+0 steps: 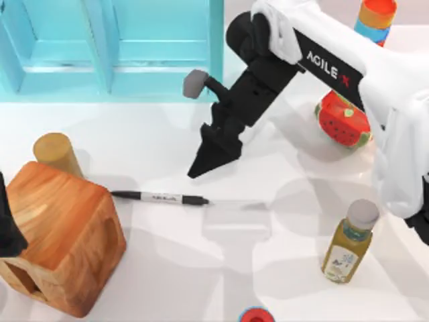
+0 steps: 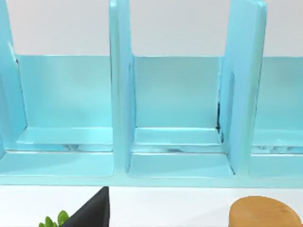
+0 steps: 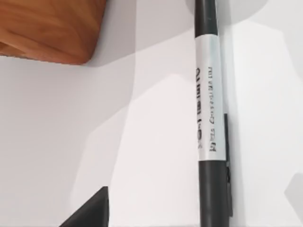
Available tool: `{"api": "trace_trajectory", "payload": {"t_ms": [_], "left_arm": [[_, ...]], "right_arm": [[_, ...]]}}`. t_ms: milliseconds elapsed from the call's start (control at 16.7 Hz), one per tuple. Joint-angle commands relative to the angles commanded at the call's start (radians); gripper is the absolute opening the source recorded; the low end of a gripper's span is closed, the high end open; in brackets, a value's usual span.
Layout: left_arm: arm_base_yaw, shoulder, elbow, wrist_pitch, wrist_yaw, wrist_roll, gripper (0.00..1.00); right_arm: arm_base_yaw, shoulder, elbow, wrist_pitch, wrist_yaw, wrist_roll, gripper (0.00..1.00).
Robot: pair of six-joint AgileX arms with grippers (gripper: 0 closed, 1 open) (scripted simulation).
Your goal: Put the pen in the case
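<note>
a: where is the pen (image 1: 159,197)?
b: it lies flat on the white surface (image 1: 268,282), just right of the wooden block (image 1: 64,236), well in front of the light blue case (image 1: 114,47) at the back left.
a: and the right gripper (image 1: 201,166)?
b: it hangs above the surface just behind the pen's right end, pointing down toward it, apart from it. its fingers look drawn together to a narrow tip, holding nothing.
a: the left gripper (image 1: 8,231)?
b: at the left edge by the block; i cannot tell how it stands.
a: anything else?
b: a juice bottle (image 1: 350,241) front right, a watermelon slice (image 1: 343,119) behind it.
</note>
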Motion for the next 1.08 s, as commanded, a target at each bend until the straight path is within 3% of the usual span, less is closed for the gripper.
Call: {"api": "trace_trajectory", "payload": {"t_ms": [240, 780, 1080], "left_arm": [[0.0, 0.0, 0.0, 0.0, 0.0, 0.0, 1.0], [0.0, 0.0, 0.0, 0.0, 0.0, 0.0, 1.0], [0.0, 0.0, 0.0, 0.0, 0.0, 0.0, 1.0]], "right_arm": [[0.012, -0.005, -0.037, 0.041, 0.0, 0.018, 1.0], [0.132, -0.031, -0.321, 0.434, -0.001, 0.194, 1.0], [0.14, -0.032, -0.338, 0.454, 0.0, 0.205, 1.0]]}}
